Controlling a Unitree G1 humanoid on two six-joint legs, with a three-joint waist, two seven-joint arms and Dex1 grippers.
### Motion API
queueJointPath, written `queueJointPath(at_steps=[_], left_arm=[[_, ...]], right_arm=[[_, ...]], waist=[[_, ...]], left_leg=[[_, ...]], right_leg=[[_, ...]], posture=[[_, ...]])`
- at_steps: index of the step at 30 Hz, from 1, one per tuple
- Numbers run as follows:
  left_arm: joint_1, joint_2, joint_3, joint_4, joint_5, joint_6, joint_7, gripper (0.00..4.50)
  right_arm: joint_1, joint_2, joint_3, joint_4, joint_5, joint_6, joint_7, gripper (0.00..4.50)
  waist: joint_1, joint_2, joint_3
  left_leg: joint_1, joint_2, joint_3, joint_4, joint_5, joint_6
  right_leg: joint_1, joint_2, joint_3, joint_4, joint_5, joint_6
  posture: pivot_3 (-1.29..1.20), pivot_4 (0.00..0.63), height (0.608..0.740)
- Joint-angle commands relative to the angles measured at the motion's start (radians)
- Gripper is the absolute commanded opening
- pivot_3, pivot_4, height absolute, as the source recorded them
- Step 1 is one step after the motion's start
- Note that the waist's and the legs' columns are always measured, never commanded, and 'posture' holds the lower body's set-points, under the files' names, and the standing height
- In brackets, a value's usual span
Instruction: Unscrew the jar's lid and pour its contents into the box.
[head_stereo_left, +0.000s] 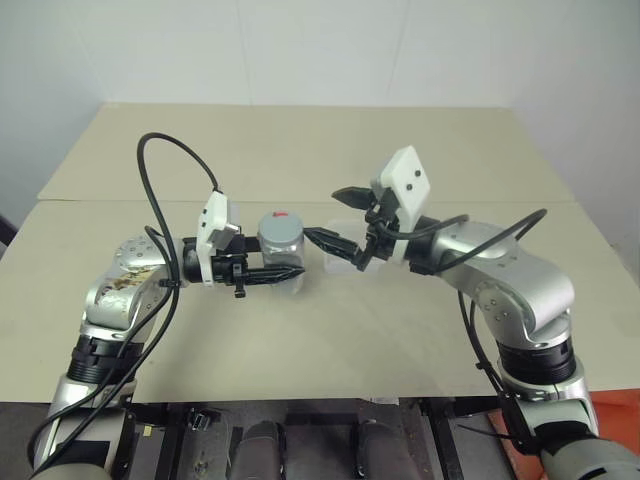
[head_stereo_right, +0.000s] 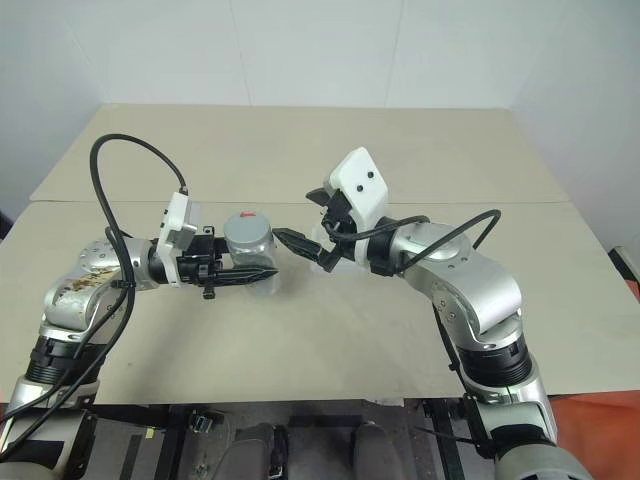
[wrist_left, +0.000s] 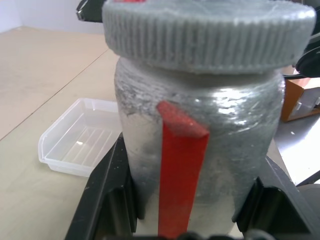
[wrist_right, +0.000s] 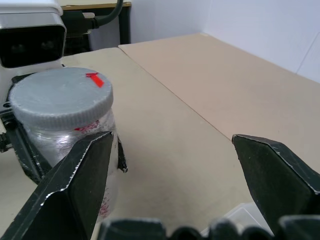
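On the left, the left gripper (head_stereo_left: 285, 272) is seen pointing sideways toward the middle of the table (head_stereo_left: 300, 150). Its two black fingers (wrist_left: 107, 200) are closed tight on the jar (head_stereo_left: 282, 252), one finger on each side of the jar's lower body. The jar is held upright, just above the tabletop. In the left wrist view, the jar is seen right between the fingers, with a red strip (wrist_left: 180, 185) running down its silvery side.

The lid (head_stereo_left: 280, 227) is seen on top of the jar. It is grey and round, with ridges around its edge and a small red mark (wrist_right: 95, 79) on top. Nothing is touching the lid.

The contents cannot be made out through the jar's wall.

Just to the right of the jar, the right gripper (head_stereo_left: 335, 215) is seen. It is raised above the table and points toward the jar. Its fingers are spread wide apart, and nothing is held between them. One fingertip (head_stereo_left: 322, 238) is close beside the jar, near the height of the lid, but a small gap is left. The other fingertip (head_stereo_left: 350, 193) is higher up and farther back. In the right wrist view, the jar and lid are seen beyond the one finger (wrist_right: 75, 185), off to one side, not in the gap between the two.

The box (wrist_left: 80, 137) is lying flat on the table, just past the jar and partly hidden under the right gripper. It is clear and looks empty.
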Motion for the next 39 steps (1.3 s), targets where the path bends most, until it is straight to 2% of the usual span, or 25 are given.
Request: queueJointPath(at_steps=[1, 5, 10, 13, 17, 24, 31, 39], left_arm=[[-0.001, 0.011, 0.014, -0.033, -0.014, -0.001, -0.006, 1.98], [-0.003, 0.014, 0.017, -0.010, 0.001, -0.009, 0.001, 1.98], [-0.006, 0.016, 0.014, 0.039, 0.028, -0.030, -0.001, 1.98], [-0.013, 0.006, 0.010, 0.054, 0.036, -0.041, -0.001, 1.98], [-0.026, -0.012, 0.000, 0.068, 0.048, -0.061, 0.005, 1.98], [-0.059, -0.068, -0.008, 0.084, 0.063, -0.106, 0.022, 1.98], [-0.063, -0.069, -0.012, 0.077, 0.059, -0.106, -0.002, 1.98], [-0.055, -0.065, -0.011, 0.074, 0.058, -0.104, -0.012, 1.98]], right_arm=[[-0.033, 0.009, -0.019, -0.006, -0.016, -0.029, -0.007, 4.46], [-0.032, -0.017, -0.032, -0.013, -0.018, -0.023, 0.013, 4.46], [0.006, -0.127, -0.063, -0.060, 0.021, -0.026, 0.121, 4.46], [0.013, -0.136, -0.096, -0.078, 0.077, -0.031, 0.162, 4.46], [-0.002, -0.098, -0.104, -0.092, 0.137, -0.023, 0.175, 4.46], [-0.060, 0.049, 0.012, -0.023, 0.062, -0.029, 0.083, 4.46], [-0.109, 0.114, 0.043, 0.035, 0.005, -0.024, 0.029, 4.46], [-0.119, 0.137, 0.044, 0.067, -0.027, -0.015, 0.005, 4.46]], waist=[[0.000, 0.000, 0.000], [0.000, 0.000, 0.000], [0.005, 0.000, 0.000], [0.002, 0.000, 0.000], [-0.002, 0.000, 0.000], [-0.001, 0.000, 0.000], [0.001, 0.000, 0.000], [0.000, 0.000, 0.000]], left_leg=[[0.000, 0.000, 0.000, 0.000, 0.000, 0.000], [0.000, 0.000, 0.000, 0.000, 0.000, 0.000], [0.000, 0.000, 0.000, 0.000, 0.000, 0.000], [0.000, 0.000, 0.000, 0.000, 0.000, 0.000], [0.000, 0.000, -0.001, 0.000, 0.000, 0.000], [0.000, 0.000, -0.001, 0.000, 0.000, 0.000], [0.000, 0.000, 0.000, 0.000, 0.000, 0.000], [0.000, 0.000, 0.000, 0.000, 0.000, 0.000]], right_leg=[[0.000, 0.000, 0.000, 0.000, 0.000, 0.000], [0.000, 0.000, 0.000, 0.000, 0.000, 0.000], [0.000, 0.000, 0.000, 0.000, 0.000, 0.000], [0.000, 0.000, 0.000, -0.001, 0.000, 0.000], [0.000, 0.001, 0.000, 0.000, 0.000, 0.000], [0.000, 0.000, 0.000, 0.000, 0.000, 0.000], [0.000, 0.000, 0.000, 0.001, 0.000, 0.000], [0.000, 0.000, 0.000, 0.001, 0.000, 0.000]], posture=[[0.00, 0.150, 0.740], [0.00, 0.150, 0.740], [0.00, 0.150, 0.740], [0.00, 0.150, 0.740], [0.00, 0.150, 0.740], [0.00, 0.150, 0.740], [0.00, 0.150, 0.740], [0.00, 0.150, 0.740]])
